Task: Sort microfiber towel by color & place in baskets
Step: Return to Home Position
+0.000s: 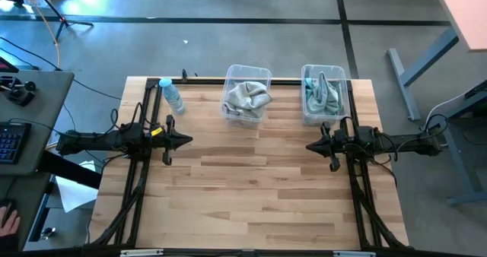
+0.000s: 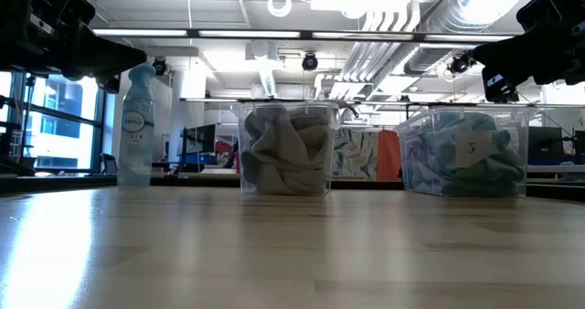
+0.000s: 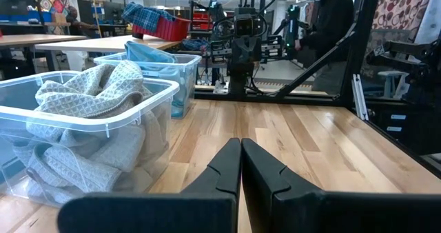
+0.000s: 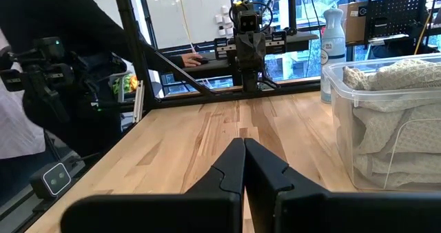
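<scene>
Pale grey towels [image 1: 246, 99] lie bunched in the clear basket [image 1: 246, 74] at the table's far middle. Blue-teal towels [image 1: 323, 95] fill the second clear basket [image 1: 324, 68] at the far right. In the low view the grey towels [image 2: 283, 149] and the teal towels [image 2: 466, 163] show through the basket walls. My left gripper [image 1: 188, 141] hovers shut over the table's left part, empty, its fingers closed in the left wrist view [image 3: 240, 165]. My right gripper [image 1: 308, 146] hovers shut on the right side, empty, as the right wrist view [image 4: 243, 165] shows.
A plastic spray bottle [image 1: 172, 94] stands at the far left of the table, left of the grey basket. The wooden table top [image 1: 251, 188] stretches between and in front of both arms. A person [image 3: 331, 16] stands beyond the table's right side.
</scene>
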